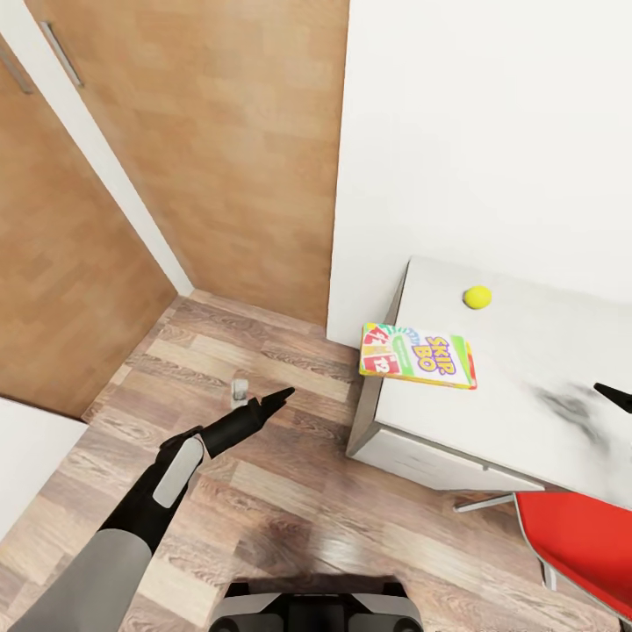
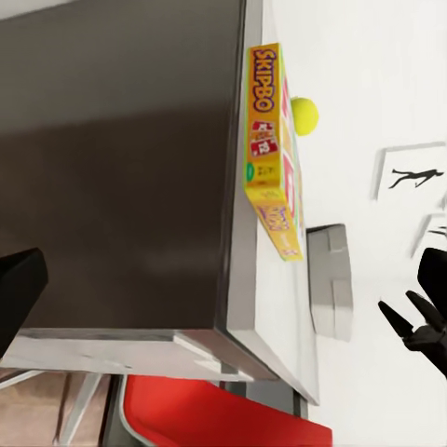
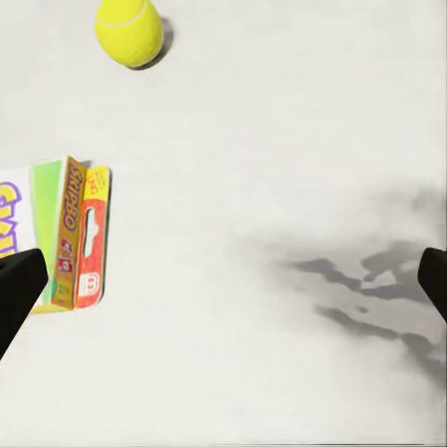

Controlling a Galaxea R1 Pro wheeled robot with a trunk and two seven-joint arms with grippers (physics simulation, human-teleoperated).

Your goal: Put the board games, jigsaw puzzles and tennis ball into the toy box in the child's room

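So the robot is parked at the corner of the long light grey-topped desk [image 1: 527, 377], right side of the head view. The flat white-green-red SKIP BO game box [image 1: 418, 355] lies at the desk's left edge, one end poking out past it. The small yellow-green tennis ball [image 1: 477, 297] sits a bit further back, near the wall, well apart from the box. In the left wrist view a shallow pale grey bin [image 2: 333, 281] lies on the desktop beyond the game box; I'd guess that's the toy box.

My read: it's lining up to grab one of these two, nothing picked up yet. Next move needs the right arm brought down over the box or the ball, then a carry to the bin.

Left tool [image 1: 274, 402] hangs over the wood-plank floor [image 1: 263, 491], centre-left, fingers spread wide apart, holding nothing. Right tool [image 3: 223, 279] hovers above bare desktop, fingers spread wide apart at the frame edges, touching nothing. Red chair [image 1: 579, 544] is tucked in lower right.
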